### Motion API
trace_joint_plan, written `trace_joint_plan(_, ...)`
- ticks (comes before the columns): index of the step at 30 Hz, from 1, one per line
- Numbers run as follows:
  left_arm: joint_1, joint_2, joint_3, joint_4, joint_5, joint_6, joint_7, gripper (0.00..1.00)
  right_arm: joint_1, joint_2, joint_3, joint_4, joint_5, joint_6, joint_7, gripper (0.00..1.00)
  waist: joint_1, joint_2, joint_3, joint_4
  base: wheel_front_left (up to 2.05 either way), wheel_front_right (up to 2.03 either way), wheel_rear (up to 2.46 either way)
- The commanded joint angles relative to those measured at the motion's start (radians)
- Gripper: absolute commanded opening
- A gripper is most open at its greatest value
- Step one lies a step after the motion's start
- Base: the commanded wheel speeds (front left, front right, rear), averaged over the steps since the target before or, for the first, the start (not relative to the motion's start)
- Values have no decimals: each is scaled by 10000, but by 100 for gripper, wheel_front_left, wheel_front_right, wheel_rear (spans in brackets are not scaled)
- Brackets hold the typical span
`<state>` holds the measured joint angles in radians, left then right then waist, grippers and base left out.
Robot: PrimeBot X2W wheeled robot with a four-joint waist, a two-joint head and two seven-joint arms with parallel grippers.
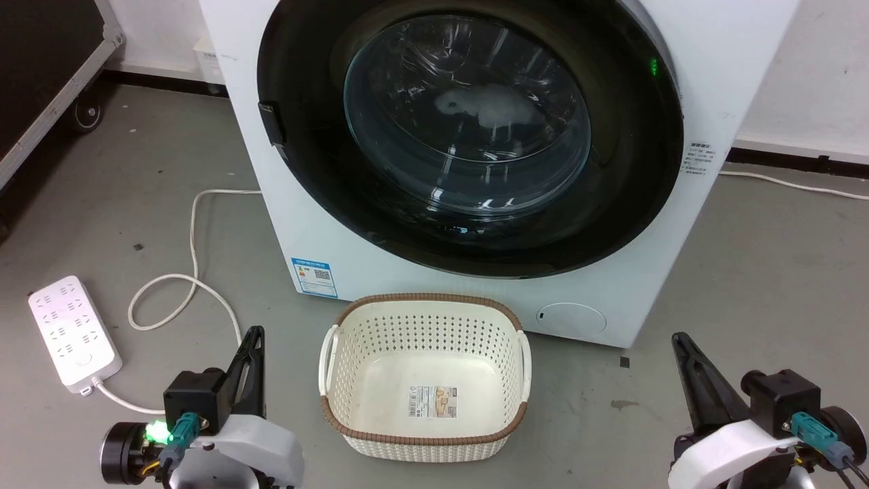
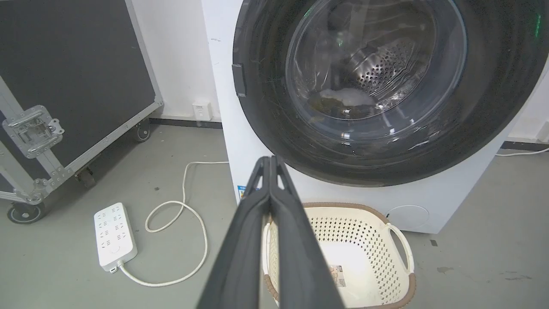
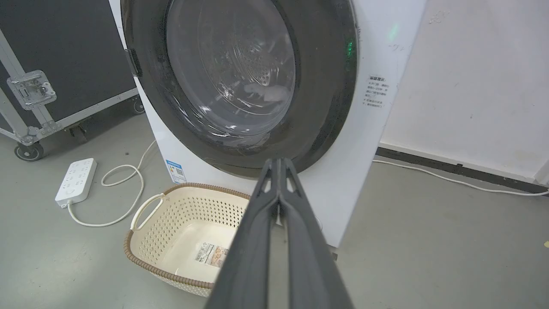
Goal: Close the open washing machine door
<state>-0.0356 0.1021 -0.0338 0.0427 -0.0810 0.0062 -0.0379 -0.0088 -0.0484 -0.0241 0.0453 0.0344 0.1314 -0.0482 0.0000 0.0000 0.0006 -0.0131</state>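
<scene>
Head view: washing machine door (image 1: 468, 129) closed.

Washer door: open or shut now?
Shut: the washing machine door lies flush against the front of the washing machine in all three views, with no gap at its rim. Latched or not: cannot tell.

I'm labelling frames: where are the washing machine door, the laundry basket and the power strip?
washing machine door (image 1: 468, 129), head view, glass window centre.
laundry basket (image 1: 426, 297), head view, far rim.
power strip (image 1: 73, 333), head view, top face.
</scene>
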Motion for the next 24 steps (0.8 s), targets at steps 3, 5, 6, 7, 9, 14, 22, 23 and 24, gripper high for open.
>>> trace_joint_plan(3, 187, -125, 82, -106, 175, -33, 57, 0, 74, -15, 57, -133, -100, -6, 75, 0, 0, 0, -1, 16, 0, 0, 0)
trace_joint_plan(5, 204, -164, 108, -138, 239, -36, 89, 0, 75, -15, 76, -165, -124, -6, 116, 0, 0, 0, -1, 27, 0, 0, 0)
trace_joint_plan(6, 212, -184, 121, -154, 271, -37, 105, 0, 76, -15, 85, -182, -137, -6, 136, 0, 0, 0, -1, 33, 0, 0, 0)
trace_joint_plan(7, 221, -204, 134, -170, 303, -39, 122, 0, 77, -15, 94, -198, -149, -7, 157, 0, 0, 0, -2, 39, 0, 0, 0)
trace_joint_plan(9, 238, -244, 160, -203, 367, -42, 154, 0, 78, -16, 113, -230, -174, -7, 198, 0, 0, 0, -2, 50, 0, 0, 0)
trace_joint_plan(14, 306, -402, 263, -332, 622, -54, 283, 0, 84, -17, 186, -359, -272, -7, 362, 0, 0, 0, -4, 97, 0, 0, 0)
trace_joint_plan(22, 356, -519, 338, -427, 810, -62, 379, 0, 88, -18, 241, -453, -344, -7, 482, 0, 0, 0, -6, 131, 0, 0, 0)
trace_joint_plan(23, 356, -519, 338, -427, 810, -62, 379, 0, 88, -18, 241, -453, -344, -7, 482, 0, 0, 0, -6, 131, 0, 0, 0)
trace_joint_plan(24, 356, -519, 338, -427, 810, -62, 379, 0, 88, -18, 241, -453, -344, -7, 482, 0, 0, 0, -6, 131, 0, 0, 0)
